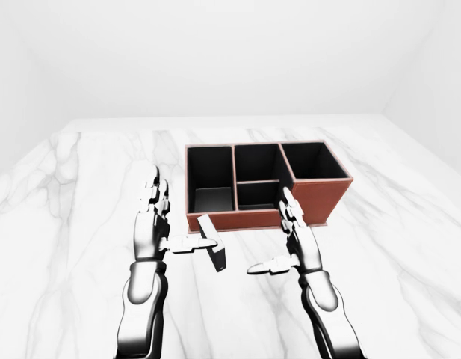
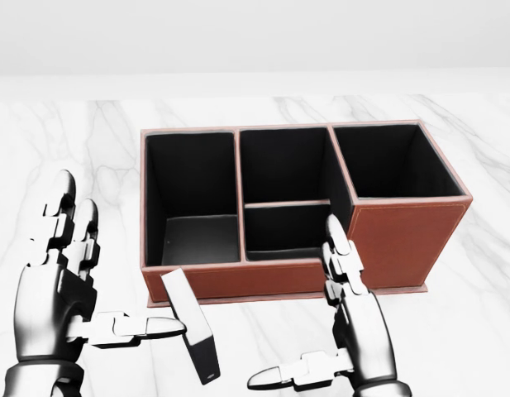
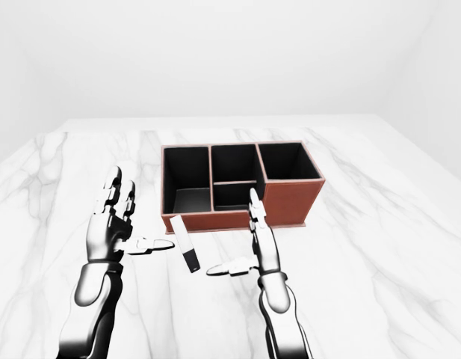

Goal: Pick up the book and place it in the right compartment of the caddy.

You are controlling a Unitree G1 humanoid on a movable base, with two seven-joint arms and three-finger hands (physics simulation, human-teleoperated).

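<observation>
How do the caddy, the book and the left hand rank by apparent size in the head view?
1. The caddy, clearly the largest.
2. The left hand, though it is nearer the camera and cut off by the picture's edge.
3. The book, the smallest.

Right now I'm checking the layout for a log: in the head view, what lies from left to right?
left hand → book → right hand → caddy's right compartment, the book and caddy on the marble table.
</observation>
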